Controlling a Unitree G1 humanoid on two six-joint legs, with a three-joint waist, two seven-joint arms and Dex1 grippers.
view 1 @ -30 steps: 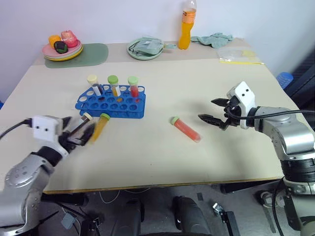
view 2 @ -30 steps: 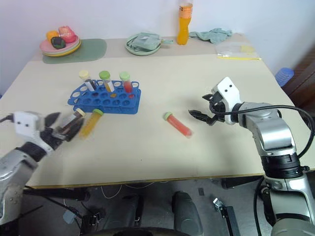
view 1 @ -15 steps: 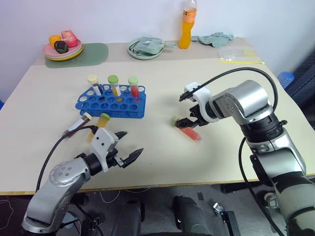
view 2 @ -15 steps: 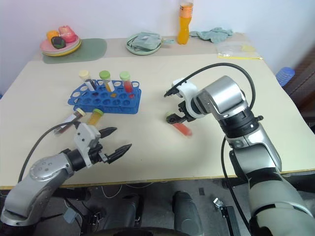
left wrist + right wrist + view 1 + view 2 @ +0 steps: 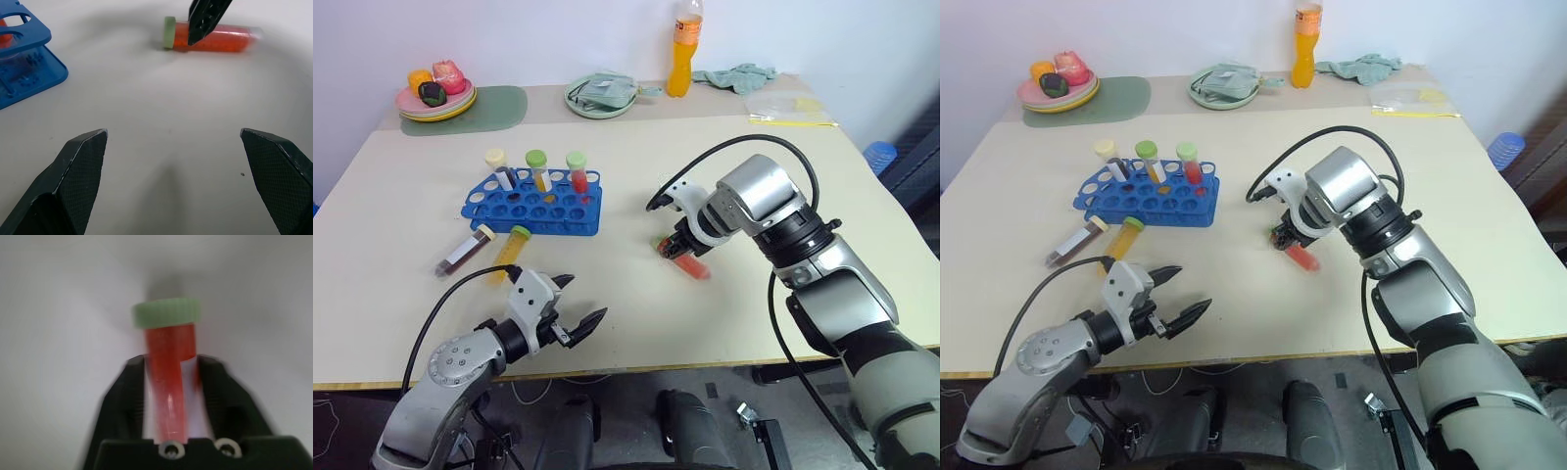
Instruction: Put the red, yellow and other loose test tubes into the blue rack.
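The blue rack (image 5: 533, 204) stands left of the table's middle with three capped tubes upright in it. Two loose test tubes lie just in front of it: a dark maroon one (image 5: 464, 252) and a yellow one (image 5: 510, 251). The red tube (image 5: 687, 260) with its green cap (image 5: 166, 314) lies on the table right of the rack. My right gripper (image 5: 674, 245) points down and is shut on that tube, one finger on each side of it. My left gripper (image 5: 582, 299) hovers open near the front edge, apart from every tube; its wrist view shows the red tube (image 5: 215, 37) ahead.
Along the back of the table stand a tall orange drink bottle (image 5: 682, 49), a plate of fruit (image 5: 435, 100) on a grey-green mat (image 5: 501, 106), a green plate with a cloth (image 5: 602, 98), a teal cloth (image 5: 736, 76) and a clear bag (image 5: 785, 106).
My right arm swung in from the right, tipped down over the red tube and shut on it. My left gripper drew away from the maroon and yellow tubes, rightward along the front edge.
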